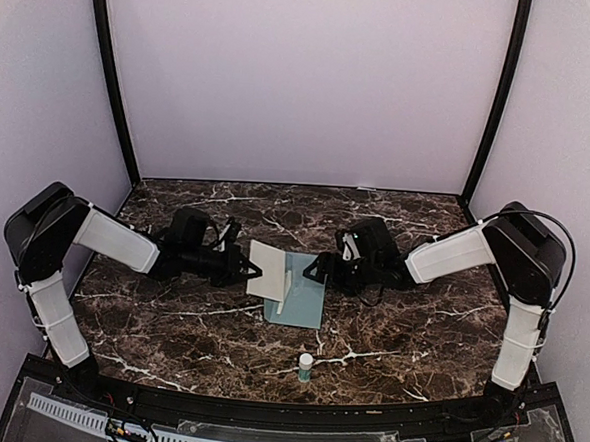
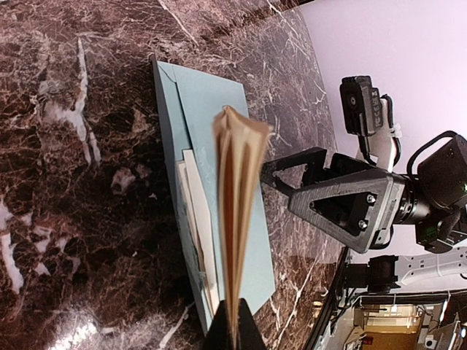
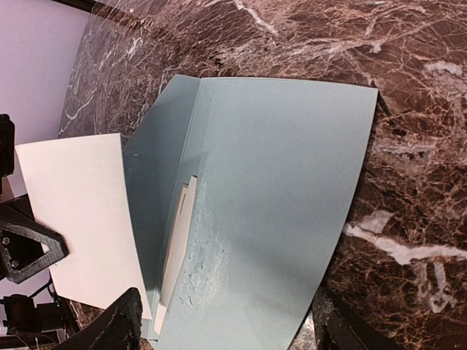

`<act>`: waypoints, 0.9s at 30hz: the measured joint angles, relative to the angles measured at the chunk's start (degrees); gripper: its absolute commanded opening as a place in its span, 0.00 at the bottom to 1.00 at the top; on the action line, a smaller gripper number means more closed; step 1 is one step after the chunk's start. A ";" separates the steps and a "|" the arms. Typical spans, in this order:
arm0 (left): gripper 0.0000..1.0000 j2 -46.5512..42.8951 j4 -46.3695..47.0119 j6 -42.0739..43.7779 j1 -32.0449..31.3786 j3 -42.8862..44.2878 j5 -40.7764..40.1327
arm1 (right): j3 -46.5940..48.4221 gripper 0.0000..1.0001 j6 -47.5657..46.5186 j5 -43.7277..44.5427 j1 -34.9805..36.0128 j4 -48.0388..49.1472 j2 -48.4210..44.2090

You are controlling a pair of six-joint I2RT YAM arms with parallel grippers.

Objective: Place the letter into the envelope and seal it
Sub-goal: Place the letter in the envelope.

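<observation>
Cream letter [image 1: 269, 271] pinched, left fingers [image 2: 248, 337]; right fingers [image 3: 117, 328] wide.

My table [image 1: 168, 323] is dark brown marble veined white, glossy under soft light — pale lilac walls [image 1: 304, 81] close it on three sides, black posts [image 1: 113, 80] at the back corners.
</observation>
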 measured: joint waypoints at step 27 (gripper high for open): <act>0.00 5.49 -2.86 4.50 0.15 2.05 -1.92 | 0.50 0.76 -0.28 -0.52 0.00 -0.42 0.33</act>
